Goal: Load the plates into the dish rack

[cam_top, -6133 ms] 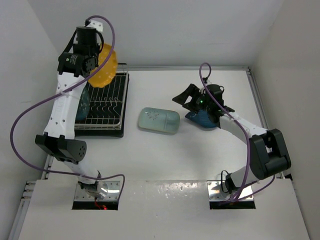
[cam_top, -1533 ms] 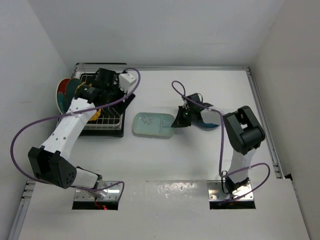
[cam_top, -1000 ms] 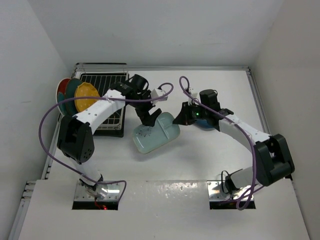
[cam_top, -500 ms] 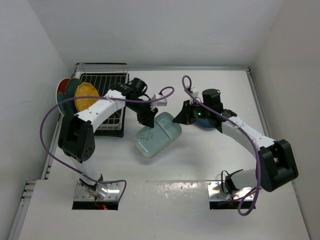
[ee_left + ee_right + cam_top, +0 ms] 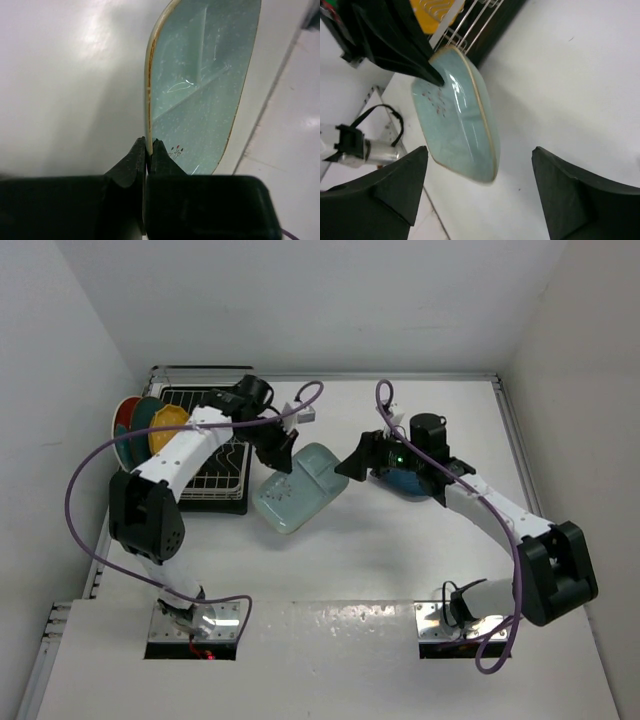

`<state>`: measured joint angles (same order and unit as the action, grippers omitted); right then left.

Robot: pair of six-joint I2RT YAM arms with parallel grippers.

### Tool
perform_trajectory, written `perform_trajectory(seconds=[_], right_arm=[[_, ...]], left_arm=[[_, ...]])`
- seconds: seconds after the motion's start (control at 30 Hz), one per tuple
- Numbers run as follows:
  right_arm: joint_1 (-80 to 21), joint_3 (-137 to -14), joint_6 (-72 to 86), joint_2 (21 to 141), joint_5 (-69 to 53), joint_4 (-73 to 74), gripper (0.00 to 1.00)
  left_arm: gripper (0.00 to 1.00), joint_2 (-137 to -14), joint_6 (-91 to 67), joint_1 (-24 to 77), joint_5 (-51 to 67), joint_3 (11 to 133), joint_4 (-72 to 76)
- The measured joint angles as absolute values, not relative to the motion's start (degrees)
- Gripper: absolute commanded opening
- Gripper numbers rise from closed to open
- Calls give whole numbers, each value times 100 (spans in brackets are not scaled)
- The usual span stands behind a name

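Observation:
My left gripper (image 5: 281, 447) is shut on the rim of the pale blue rectangular divided plate (image 5: 295, 492) and holds it tilted above the table, just right of the black wire dish rack (image 5: 207, 468). In the left wrist view the fingers (image 5: 149, 149) pinch the plate's edge (image 5: 205, 85). The red-and-teal floral plate (image 5: 123, 422), dark teal plate (image 5: 143, 420) and yellow dotted plate (image 5: 168, 430) stand at the rack's left side. My right gripper (image 5: 348, 464) is open and empty beside the plate's right end (image 5: 457, 127). The dark blue leaf plate (image 5: 408, 483) lies under my right arm.
White walls close in the table on the left, back and right. Purple cables (image 5: 85, 475) loop off both arms. The rack's tines (image 5: 470, 22) and the yellow plate (image 5: 437, 7) show at the top of the right wrist view, behind my left gripper (image 5: 395, 42).
My left arm left the yellow plate in the rack, took the pale blue plate and in the last half second carried it left toward the rack. My right gripper stays open beside it.

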<state>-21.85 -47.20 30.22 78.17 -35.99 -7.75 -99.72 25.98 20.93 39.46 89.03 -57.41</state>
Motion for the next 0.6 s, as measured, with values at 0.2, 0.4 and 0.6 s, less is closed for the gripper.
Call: perform_trajectory(seconds=[0.2, 0.4, 0.6], right_arm=[[-2150, -4772, 3282, 7741, -2799, -779, 100], [-2198, -4770, 3498, 7485, -1938, -757, 100], [-2359, -4711, 3588, 7150, -1466, -751, 100]], left_arm=[[0, -9546, 1728, 1896, 2464, 9710, -5693], [0, -9341, 1192, 1804, 864, 10991, -5793], [0, -9194, 958, 1691, -1485, 11321, -5889]])
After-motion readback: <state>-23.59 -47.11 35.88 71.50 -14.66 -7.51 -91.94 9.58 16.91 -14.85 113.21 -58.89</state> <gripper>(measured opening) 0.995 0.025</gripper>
